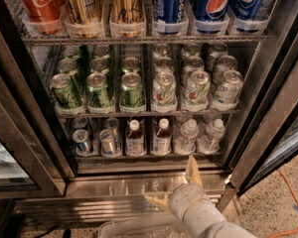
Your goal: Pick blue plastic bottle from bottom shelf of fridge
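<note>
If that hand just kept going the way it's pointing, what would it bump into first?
Probably the shiny steel base, just below the bottom shelf. The open hand sits low in front, under the blue plastic bottle; depth is unclear.

A red Coca-Cola can point(39, 4) stands at the upper left of the frame, with gold cans point(84, 4) beside it and blue Pepsi cans point(216, 4) at the upper right. Mid-frame, green cans point(99, 90) fill the left rows and pale silver cans point(196, 88) the right. Lower down, small silver cans point(94, 143) sit left and clear water bottles point(198, 135) right. An orange cable point(290, 202) crosses the speckled floor point(268, 212) at lower right. The end effector point(169, 178), fingers spread, is at bottom centre.
</note>
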Available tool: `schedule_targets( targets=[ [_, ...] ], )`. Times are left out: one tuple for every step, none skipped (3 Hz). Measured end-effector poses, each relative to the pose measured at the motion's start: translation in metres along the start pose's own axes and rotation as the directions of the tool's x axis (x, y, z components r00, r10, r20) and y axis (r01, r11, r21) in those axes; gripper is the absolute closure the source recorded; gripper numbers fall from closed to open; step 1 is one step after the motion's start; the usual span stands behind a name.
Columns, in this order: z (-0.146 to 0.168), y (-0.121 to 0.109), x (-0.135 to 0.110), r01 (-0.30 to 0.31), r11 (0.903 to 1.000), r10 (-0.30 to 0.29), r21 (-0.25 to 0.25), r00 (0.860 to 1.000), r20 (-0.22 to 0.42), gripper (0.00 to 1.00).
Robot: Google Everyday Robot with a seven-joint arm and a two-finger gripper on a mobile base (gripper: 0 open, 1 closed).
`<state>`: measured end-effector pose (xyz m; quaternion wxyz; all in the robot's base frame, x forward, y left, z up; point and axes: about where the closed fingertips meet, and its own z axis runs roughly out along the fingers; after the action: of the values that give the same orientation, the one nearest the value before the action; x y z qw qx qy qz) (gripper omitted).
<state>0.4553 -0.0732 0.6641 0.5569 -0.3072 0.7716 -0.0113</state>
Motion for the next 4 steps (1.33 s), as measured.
schedule_targets(
  targets=[
    [0.0,0.0,0.0,-0.002,1.0,0.002,0.001,1.0,0.001,0.0],
    [0.008,0.001,-0.002,-0.032,0.9994,0.032,0.013,0.999,0.029,0.0],
    [0.019,0.001,-0.005,-0.051,0.9982,0.049,0.031,0.997,0.066,0.0],
    [0.031,0.0,-0.008,-0.065,0.9969,0.06,0.044,0.993,0.099,0.0]
  ],
)
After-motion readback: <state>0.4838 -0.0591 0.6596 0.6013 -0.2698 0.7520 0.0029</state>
